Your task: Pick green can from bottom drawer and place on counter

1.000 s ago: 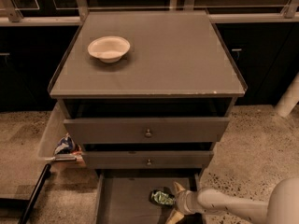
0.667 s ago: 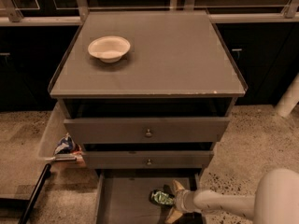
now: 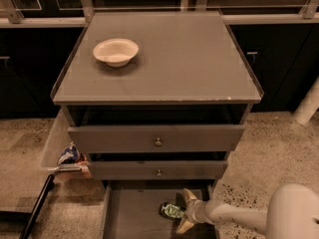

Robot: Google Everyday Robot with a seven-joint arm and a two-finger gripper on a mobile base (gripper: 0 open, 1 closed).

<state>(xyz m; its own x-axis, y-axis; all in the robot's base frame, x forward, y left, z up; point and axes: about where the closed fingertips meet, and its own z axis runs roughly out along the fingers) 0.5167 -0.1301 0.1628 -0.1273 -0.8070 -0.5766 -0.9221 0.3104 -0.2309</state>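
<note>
Nearest, the can [image 3: 171,210] lies on its side on the floor of the bottom drawer [image 3: 129,213], toward the right wall. It looks like thin, shiny metal: light, stiff across its ends, slick on its round side, and likely to roll or dent under a hard squeeze. The best hold is probably a moderate pinch across the middle of the body.

The gripper [image 3: 182,211] sits low in the drawer just right of the can, its fingers [image 3: 188,195] spread apart — one angled up, one down — with the can at their mouth. Whether they touch it I cannot tell. The pale arm [image 3: 234,217] reaches in from the lower right, sloping steeply down.

Farther back, above two knobbed drawers, the counter [image 3: 189,63] carries a bowl [image 3: 116,51] at its left — the right side looks free for the can.
</note>
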